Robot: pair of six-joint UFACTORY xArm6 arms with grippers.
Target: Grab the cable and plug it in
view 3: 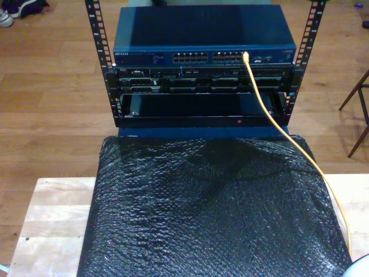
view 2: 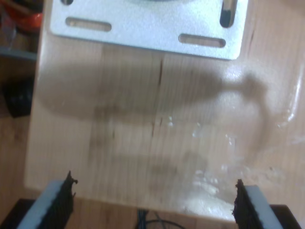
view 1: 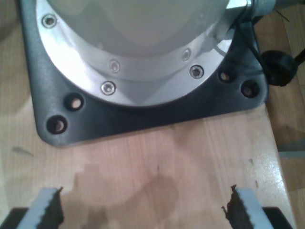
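Note:
The cable [view 3: 271,115] is thin and yellow-orange. One end of it meets a port [view 3: 245,56] on the blue network switch [view 3: 204,40]. From there it runs down over the black padded mat [view 3: 207,213] toward the exterior view's lower right. My first gripper [view 1: 143,205] is open with nothing between its toothed fingers [view 1: 47,210]. It hangs over bare wood in front of a black base plate [view 1: 143,119] with a silver flange. My second gripper [view 2: 155,200] is open too and holds nothing. It is above the wooden tabletop near a silver slotted plate [view 2: 147,28].
The switch sits in a black rack [view 3: 202,104] on the wooden floor beyond the table. Light wooden table [view 3: 52,213] shows beside the mat at the exterior view's left. Dark chair legs [view 3: 360,115] stand at the exterior view's right. A black knob [view 1: 279,67] lies by the base plate.

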